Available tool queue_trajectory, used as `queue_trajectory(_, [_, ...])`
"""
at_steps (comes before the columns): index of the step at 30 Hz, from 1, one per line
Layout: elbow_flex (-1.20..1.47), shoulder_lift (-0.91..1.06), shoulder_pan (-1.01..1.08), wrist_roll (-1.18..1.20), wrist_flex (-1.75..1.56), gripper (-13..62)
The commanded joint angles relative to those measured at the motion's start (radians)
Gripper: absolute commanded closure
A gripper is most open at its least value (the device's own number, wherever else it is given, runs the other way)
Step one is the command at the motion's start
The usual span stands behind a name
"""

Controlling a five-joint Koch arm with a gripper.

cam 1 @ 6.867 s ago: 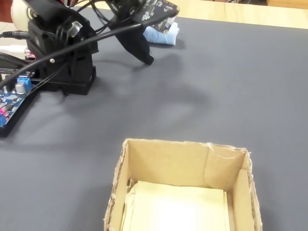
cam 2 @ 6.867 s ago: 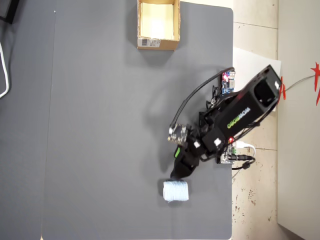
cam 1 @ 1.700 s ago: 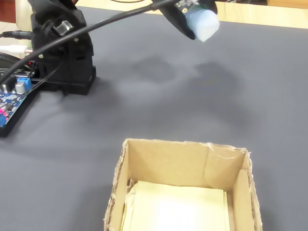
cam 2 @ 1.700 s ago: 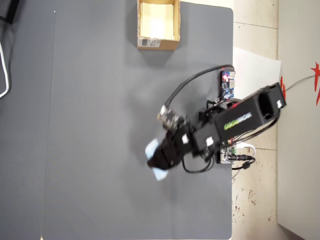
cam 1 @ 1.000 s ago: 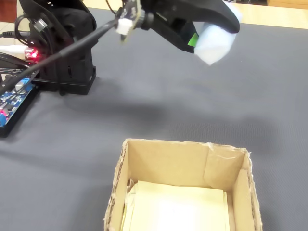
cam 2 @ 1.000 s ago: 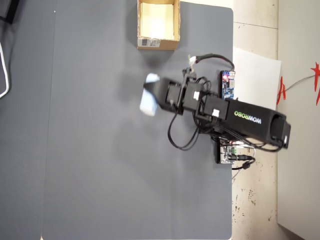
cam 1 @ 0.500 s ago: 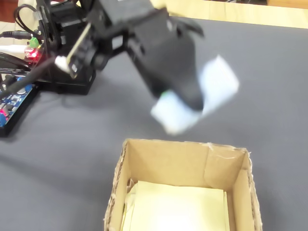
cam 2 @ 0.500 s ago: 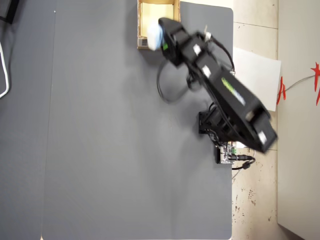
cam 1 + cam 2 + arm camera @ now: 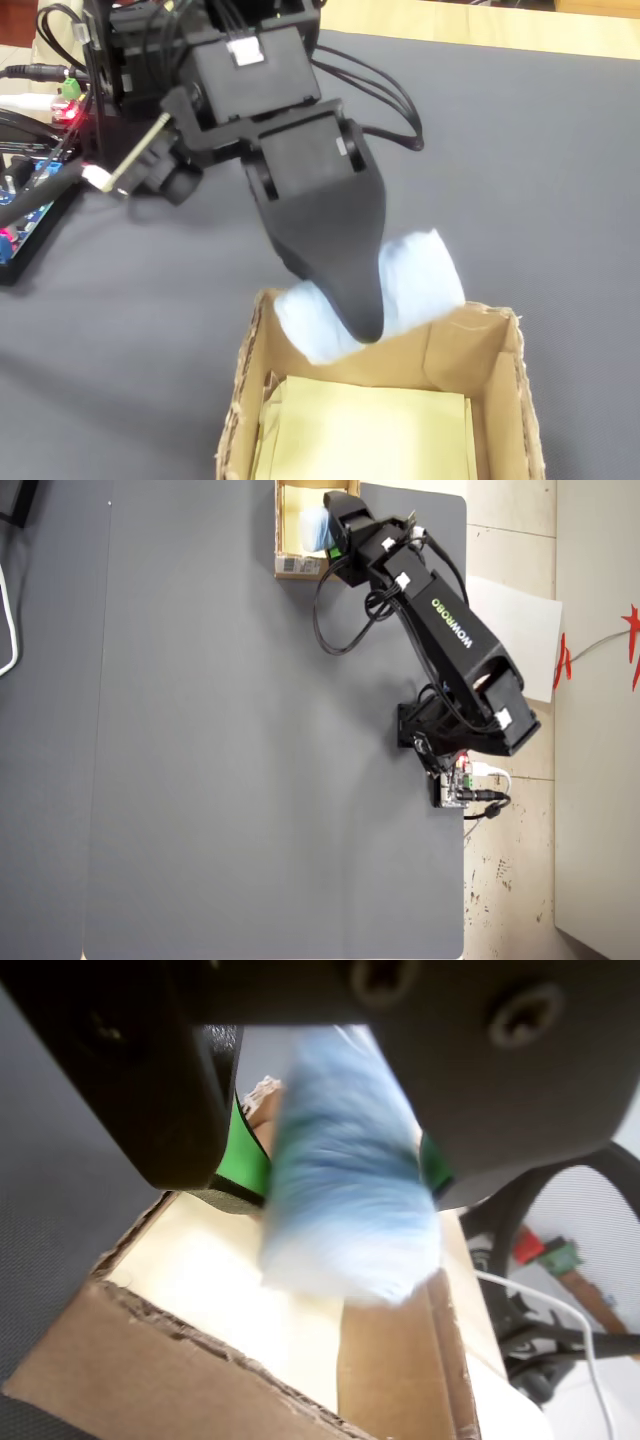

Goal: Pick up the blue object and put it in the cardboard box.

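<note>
Over the cardboard box (image 9: pixel 480 380) the tool (image 9: pixel 365 300) hangs clamped on the blue object (image 9: pixel 420 275), one black jaw either side of it in the wrist view. Pick and carry look done; release is what's left. Blue object (image 9: pixel 345 1200) is off the worktop (image 9: pixel 560 170), sitting at the box's far rim in the fixed view, part over the opening, not yet down inside. Overhead view puts it (image 9: pixel 314 525) within the box outline (image 9: pixel 285 540), arm stretched toward that end of the worktop. Lowering a bit before letting go seems wise, since the bundle looks clearly narrower than the box but could still catch on the rim. Blue object: soft, fuzzy, pale blue-white roll, rounded ends, squashes under the jaws; blurred in the wrist view. Box: tan corrugated cardboard, ragged torn edges, pale yellow smooth floor (image 9: pixel 220 1290), white label on an outside wall in the overhead view. Tool jaws: hard matte black plastic with green pads (image 9: pixel 245 1155). Worktop: flat dark grey matte sheet.
</note>
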Motion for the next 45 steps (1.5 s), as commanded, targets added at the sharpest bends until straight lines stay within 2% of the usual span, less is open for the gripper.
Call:
queue_trajectory(1, [-0.094,0.017,0.006,0.037,-0.023,20.1])
queue_trajectory(8, [-0.097,0.037,-0.003,0.097,-0.061,18.5])
queue_trajectory(16, [-0.011,0.166,-0.137,0.155,-0.083,18.2])
queue_trajectory(18, [0.026,0.204,-0.178,0.172,-0.089,15.5])
queue_trajectory(28, [0.327,0.443,-0.416,0.238,-0.299,15.3])
queue_trajectory(45, [0.67,0.678,-0.77,0.241,-0.443,14.8])
